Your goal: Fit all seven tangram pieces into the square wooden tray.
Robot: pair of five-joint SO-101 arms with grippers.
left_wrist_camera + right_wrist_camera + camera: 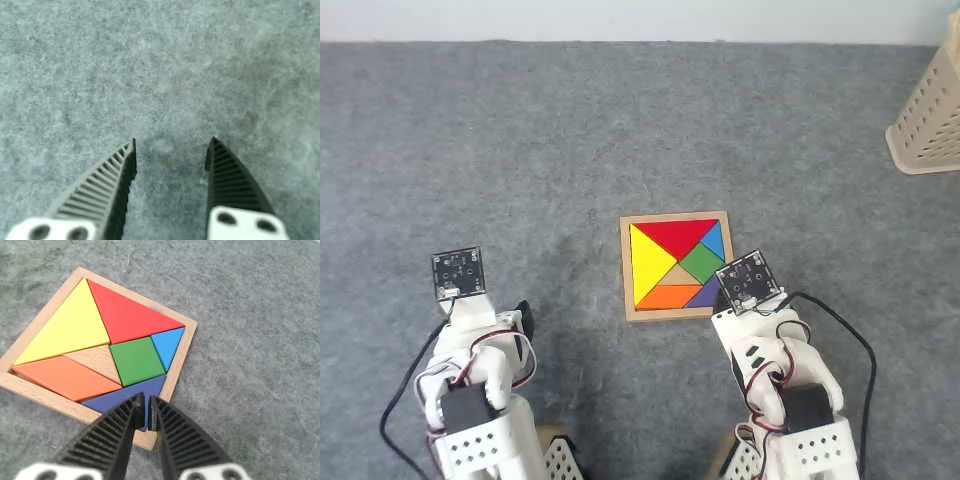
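High view is showing the square wooden tray (624,270) lying near the middle of the grey mat (520,150). All seven pieces are sitting flat inside it. The red triangle (672,238) is lying along the tray's far edge and the yellow triangle (648,262) along its left edge. The small blue triangle (716,243) is sitting in the far right corner, touching the green square (701,263). The orange piece (660,296) is lying along the near edge. The plain wood triangle (678,276) is sitting in the middle, and the dark blue triangle (704,295) is filling the near right corner.

The right gripper (145,397) is hanging just over the dark blue triangle (127,397) by the tray's rim (180,360) — its jaws are almost together, with nothing between them. The left gripper (172,142) is hanging over bare mat (160,60), well apart from the tray, with its jaws wide apart.

A pale basket (930,110) is standing at the mat's far right edge.
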